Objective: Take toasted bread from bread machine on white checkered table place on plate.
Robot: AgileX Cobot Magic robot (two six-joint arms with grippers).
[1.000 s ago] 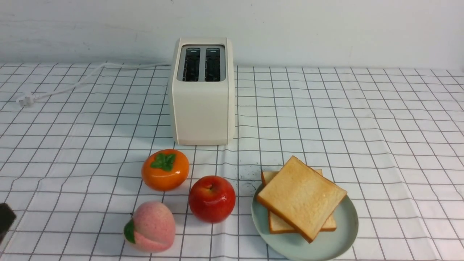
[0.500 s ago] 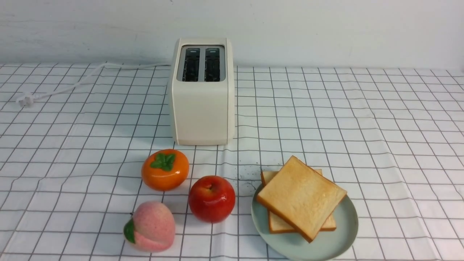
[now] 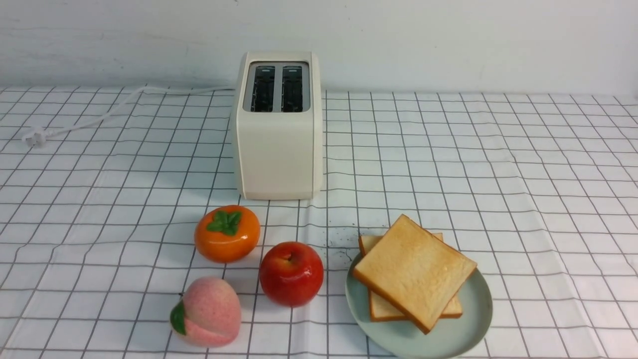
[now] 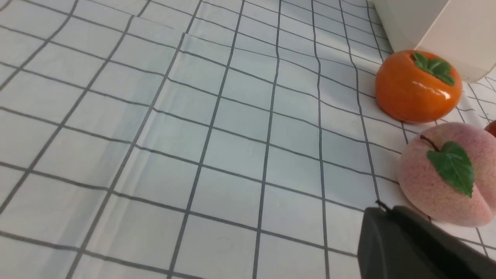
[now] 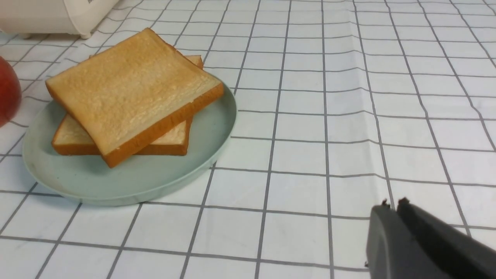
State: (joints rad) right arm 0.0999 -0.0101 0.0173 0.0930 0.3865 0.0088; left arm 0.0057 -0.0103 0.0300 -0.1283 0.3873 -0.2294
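Bread: two square golden toasted slices with orange-brown crusts (image 3: 413, 271) lie stacked, upper one skewed, on the round pale mint-green plate (image 3: 468, 329).
Toaster: boxy cream-white two-slot bread machine (image 3: 277, 144); both dark slots look empty.
Table: white checkered cloth (image 3: 523, 174), slightly creased.
Left gripper (image 4: 381, 211): jaws closed, holding nothing, low near the pink peach (image 4: 445, 174).
Right gripper (image 5: 391, 205): jaws nearly together, holding nothing, well apart from the plate.
Step, judged: placing looks finished; arms parked.
Doing it well: keep both arms low and clear of the plate and the overhanging upper slice.
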